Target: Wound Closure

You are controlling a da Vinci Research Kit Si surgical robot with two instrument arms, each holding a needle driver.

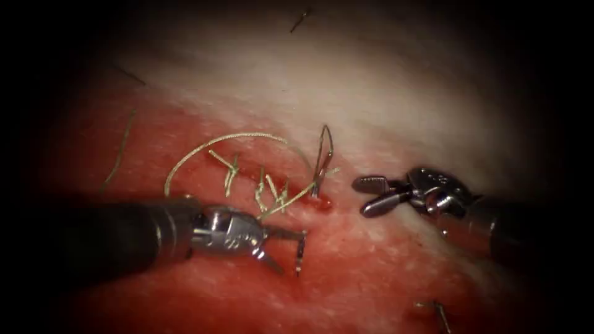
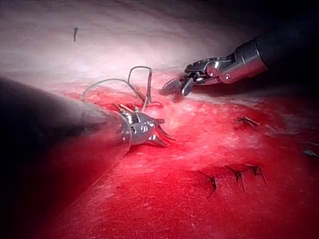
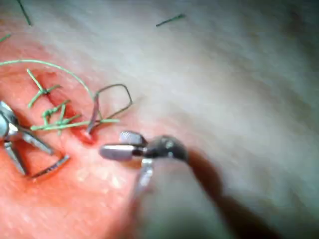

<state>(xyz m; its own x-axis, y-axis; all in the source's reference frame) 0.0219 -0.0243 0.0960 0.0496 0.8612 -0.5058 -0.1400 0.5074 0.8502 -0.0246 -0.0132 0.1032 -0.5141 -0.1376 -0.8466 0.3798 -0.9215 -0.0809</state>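
- The left tool (image 1: 281, 250) comes in low from the left, its jaws spread wide apart and holding nothing, hovering just below the cut (image 1: 272, 185).
- From the left wrist view the same left tool (image 2: 158, 133) shows its two jaws splayed, with the needle's tip close by them.
- The right tool (image 1: 371, 195) sits just to the right of the cut's right end; its jaws are parted and grip nothing.
- The needle (image 1: 323, 162) stands in the tissue (image 1: 383, 105) at the right end of the cut, passing through at a wet red spot, its back part rising upright as a dark, narrow arch and its tip out below the cut by the left tool's jaws. Neither tool touches it.
- In the right wrist view the needle's back part reads as a bent loop just beside the right tool (image 3: 117, 145), the two apart.
- Pale thread (image 1: 223, 141) runs from the needle area in a wide arc over the left side of the cut and curls back down near the left tool's shaft.
- Several short knotted stitches (image 1: 272, 192) with cut ends stick up along the cut.
- Red fluid (image 1: 371, 272) wets the tissue around and below the cut; the upper tissue is pale.
- Loose bits of thread (image 1: 301, 20) lie on the pale tissue well away.
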